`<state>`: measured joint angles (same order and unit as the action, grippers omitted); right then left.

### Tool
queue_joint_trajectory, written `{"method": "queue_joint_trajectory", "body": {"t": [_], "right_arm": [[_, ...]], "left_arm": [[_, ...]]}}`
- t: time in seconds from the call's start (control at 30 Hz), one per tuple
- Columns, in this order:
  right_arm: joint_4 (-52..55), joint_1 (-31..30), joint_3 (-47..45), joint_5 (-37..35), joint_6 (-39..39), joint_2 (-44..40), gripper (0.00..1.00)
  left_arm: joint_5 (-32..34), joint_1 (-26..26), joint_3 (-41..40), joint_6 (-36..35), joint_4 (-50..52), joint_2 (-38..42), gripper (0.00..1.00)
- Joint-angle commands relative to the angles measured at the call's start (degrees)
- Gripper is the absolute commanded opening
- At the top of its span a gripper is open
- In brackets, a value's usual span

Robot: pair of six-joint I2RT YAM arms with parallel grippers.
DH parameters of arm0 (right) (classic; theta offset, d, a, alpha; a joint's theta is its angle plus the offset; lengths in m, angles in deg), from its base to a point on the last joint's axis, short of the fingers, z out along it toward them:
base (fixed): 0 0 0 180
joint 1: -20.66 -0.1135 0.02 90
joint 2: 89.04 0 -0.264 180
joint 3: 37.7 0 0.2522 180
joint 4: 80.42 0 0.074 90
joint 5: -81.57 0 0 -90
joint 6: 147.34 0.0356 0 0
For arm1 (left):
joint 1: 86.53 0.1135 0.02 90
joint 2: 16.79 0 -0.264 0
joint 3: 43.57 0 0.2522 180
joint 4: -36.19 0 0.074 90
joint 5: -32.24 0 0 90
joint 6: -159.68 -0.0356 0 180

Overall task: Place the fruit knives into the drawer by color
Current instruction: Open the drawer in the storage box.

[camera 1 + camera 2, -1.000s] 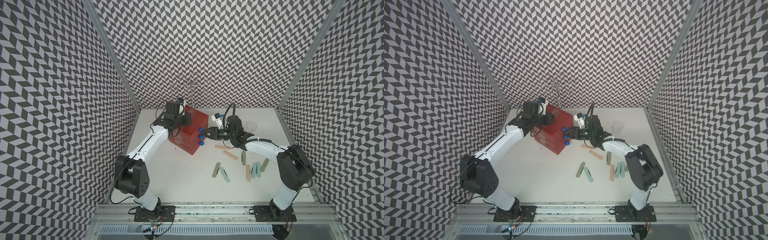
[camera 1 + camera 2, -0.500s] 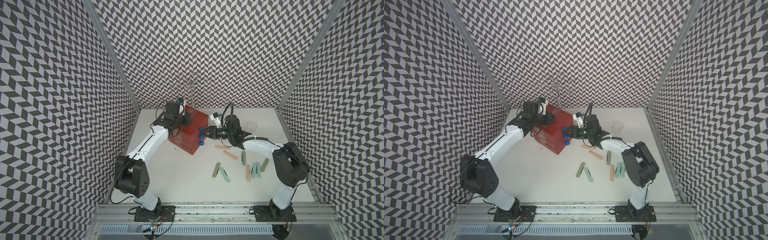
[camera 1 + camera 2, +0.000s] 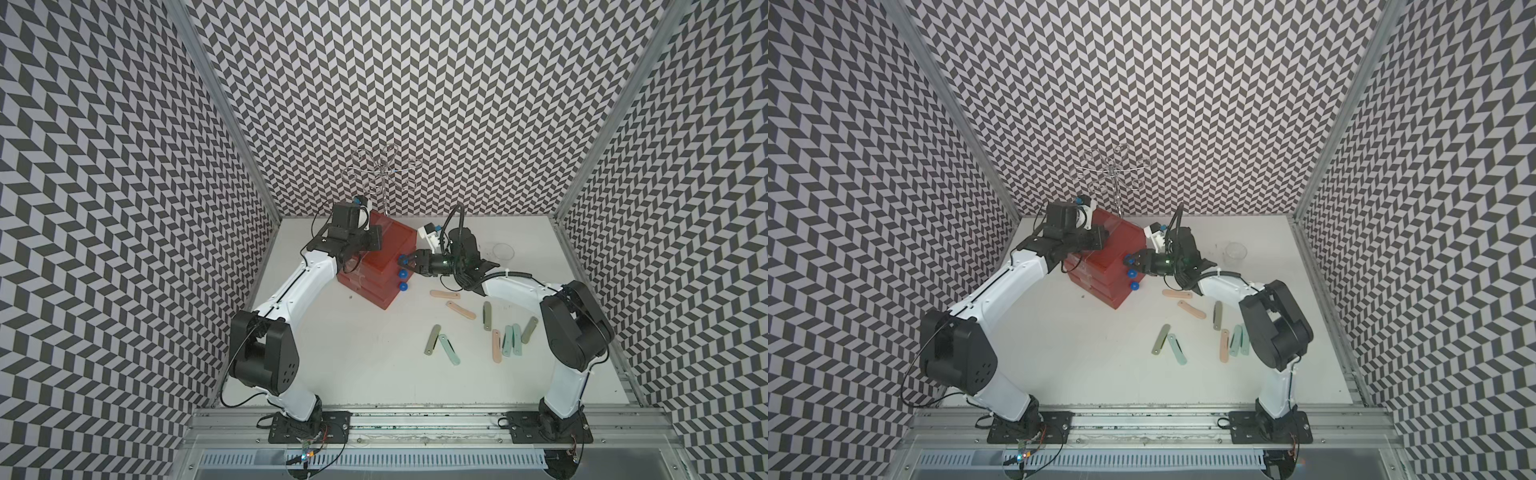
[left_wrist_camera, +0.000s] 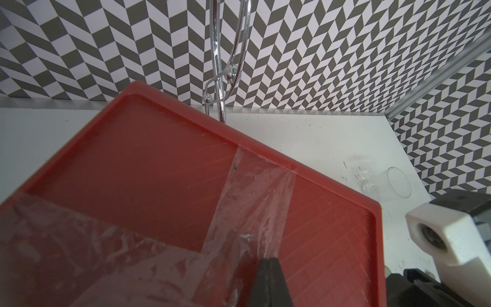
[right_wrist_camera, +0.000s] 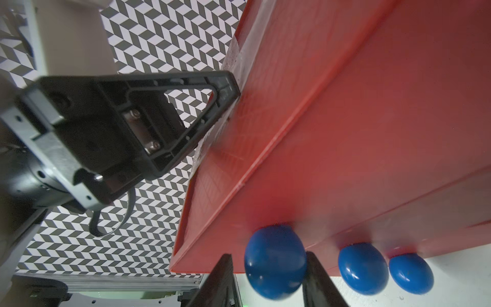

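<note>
- Broadly, the white table (image 3: 374, 374) carries everything, and both top views take it in whole.
- Back and left of centre stands the drawer (image 3: 376, 270), a red cabinet turned corner-on with its knob face toward the right arm. The left wrist view shows the clear tape (image 4: 252, 191) across its top. Only the right wrist view shows its fronts close up.
- Behind it rises one chrome wire stand (image 3: 384, 174), complete in both top views but just a stem in the left wrist view.
- The left gripper (image 4: 269, 263) has its jaws together, tips down on the taped top.
- The right gripper (image 5: 268, 256) has its jaws apart on either side of the top knob (image 5: 275, 263). One finger lies against it and the other is very close. Whether they squeeze it I cannot tell.
- Nine fruit knives (image 3: 449, 349) lie loose on the table right of the drawer: three peach-pink, three grey-green, three pale teal. One peach-pink knife (image 3: 445, 294) lies crosswise and another slants. Most of the rest run roughly front to back. In a top view one grey-green knife (image 3: 529, 329) shows beside the right arm's elbow; where the arm covers it, only eight can be counted.
- One clear cup (image 3: 503, 250) sits near the back right.
- Three blue knobs (image 3: 401, 274) stack one above another.
</note>
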<state>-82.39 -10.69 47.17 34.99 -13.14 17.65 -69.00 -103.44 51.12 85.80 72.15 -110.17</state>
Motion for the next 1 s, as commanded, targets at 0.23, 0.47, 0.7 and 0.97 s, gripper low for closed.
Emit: {"method": "queue_joint_trajectory", "body": {"t": [0.23, 0.47, 0.7, 0.97], "right_arm": [[-5.76, 0.24, 1.23, 0.31, 1.85, 0.97, 0.36], [-6.68, 0.71, 0.34, 0.35, 2.13, 0.38, 0.24], [-5.69, 1.61, -2.25, -0.09, 1.29, -2.8, 0.18], [-4.29, 3.53, -6.65, -0.62, 0.04, -7.29, 0.15]], "left_arm": [[2.1, -0.14, -0.51, -0.66, 7.16, -3.41, 0.0], [2.11, -0.14, -0.51, -0.71, 7.32, -3.69, 0.0], [2.28, -0.14, -0.38, -0.69, 7.56, -3.95, 0.0], [2.5, -0.14, -0.24, -0.63, 7.77, -4.19, 0.0]]}}
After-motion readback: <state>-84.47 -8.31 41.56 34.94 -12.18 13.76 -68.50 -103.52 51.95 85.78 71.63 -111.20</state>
